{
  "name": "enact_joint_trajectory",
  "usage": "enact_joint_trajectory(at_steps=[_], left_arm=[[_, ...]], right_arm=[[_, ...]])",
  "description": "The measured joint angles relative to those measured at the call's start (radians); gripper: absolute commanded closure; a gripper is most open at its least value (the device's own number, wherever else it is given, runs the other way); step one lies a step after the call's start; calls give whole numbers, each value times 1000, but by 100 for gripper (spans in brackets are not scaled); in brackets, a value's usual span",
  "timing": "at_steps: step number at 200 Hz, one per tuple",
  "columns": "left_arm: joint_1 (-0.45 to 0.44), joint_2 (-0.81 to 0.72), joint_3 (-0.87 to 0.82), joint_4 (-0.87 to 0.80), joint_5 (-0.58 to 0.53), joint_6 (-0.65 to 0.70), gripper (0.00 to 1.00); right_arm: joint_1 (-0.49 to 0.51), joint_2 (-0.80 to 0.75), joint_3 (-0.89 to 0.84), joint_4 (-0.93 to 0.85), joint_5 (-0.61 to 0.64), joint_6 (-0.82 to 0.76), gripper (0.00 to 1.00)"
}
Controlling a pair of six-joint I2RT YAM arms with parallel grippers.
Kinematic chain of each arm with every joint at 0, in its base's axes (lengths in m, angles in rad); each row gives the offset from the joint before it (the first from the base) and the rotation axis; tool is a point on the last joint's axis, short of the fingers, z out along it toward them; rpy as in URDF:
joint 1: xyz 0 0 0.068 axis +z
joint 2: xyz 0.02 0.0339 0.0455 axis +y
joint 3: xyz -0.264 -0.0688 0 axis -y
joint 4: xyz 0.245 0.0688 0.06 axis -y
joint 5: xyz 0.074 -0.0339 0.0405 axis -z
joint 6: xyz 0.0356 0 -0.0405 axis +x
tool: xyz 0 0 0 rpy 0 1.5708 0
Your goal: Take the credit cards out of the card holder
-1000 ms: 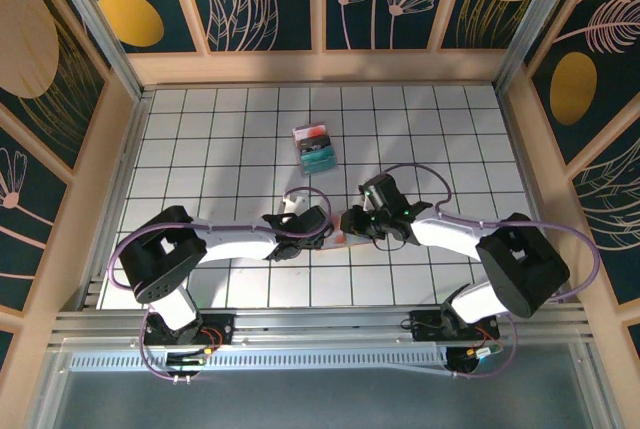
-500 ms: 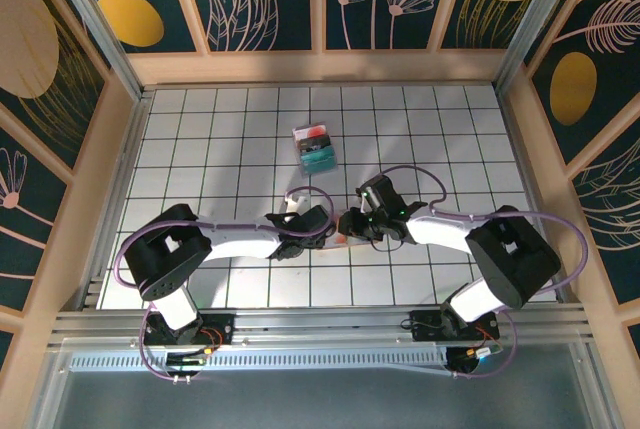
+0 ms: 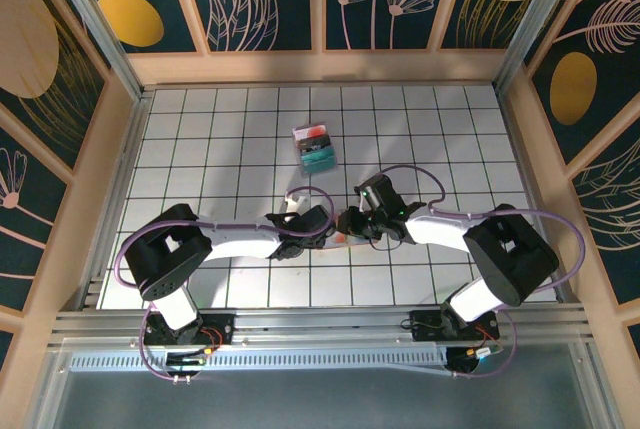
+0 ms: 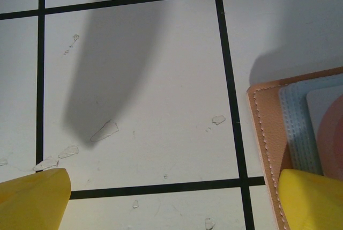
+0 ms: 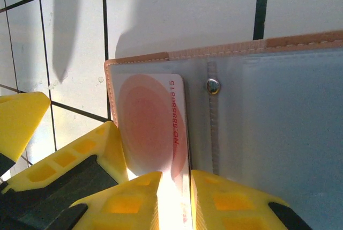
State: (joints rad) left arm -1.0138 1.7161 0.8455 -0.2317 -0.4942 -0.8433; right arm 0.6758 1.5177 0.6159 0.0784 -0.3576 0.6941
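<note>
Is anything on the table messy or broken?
Yes, a bit. In the left wrist view, little pale flakes dot the white table beside the card holder, as if the tabletop were chipped or scuffed.

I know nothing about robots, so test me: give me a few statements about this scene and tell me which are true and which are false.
1. The card holder lies open on the table. True.
2. The right gripper has a pink-and-white card between its fingers. True.
3. The left gripper is shut tight. False: its fingers stand wide apart, and one of them is over the card holder's edge.
4. The teal pack sits inside the card holder. False: it lies on its own, farther back on the table.
</note>
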Motion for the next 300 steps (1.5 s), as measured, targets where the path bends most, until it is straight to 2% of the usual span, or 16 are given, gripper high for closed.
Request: enact_joint_trajectory(at_steps=[110, 237, 300], left_arm=[[0, 0, 0, 0, 0, 0, 1], [0, 1, 5, -8, -5, -6, 1], [0, 1, 18, -39, -14, -2, 1]], right_arm=[[-3, -3, -12, 6, 1, 2, 93], [-20, -38, -39, 11, 2, 0, 93], [-21, -38, -37, -33, 43, -11, 93]])
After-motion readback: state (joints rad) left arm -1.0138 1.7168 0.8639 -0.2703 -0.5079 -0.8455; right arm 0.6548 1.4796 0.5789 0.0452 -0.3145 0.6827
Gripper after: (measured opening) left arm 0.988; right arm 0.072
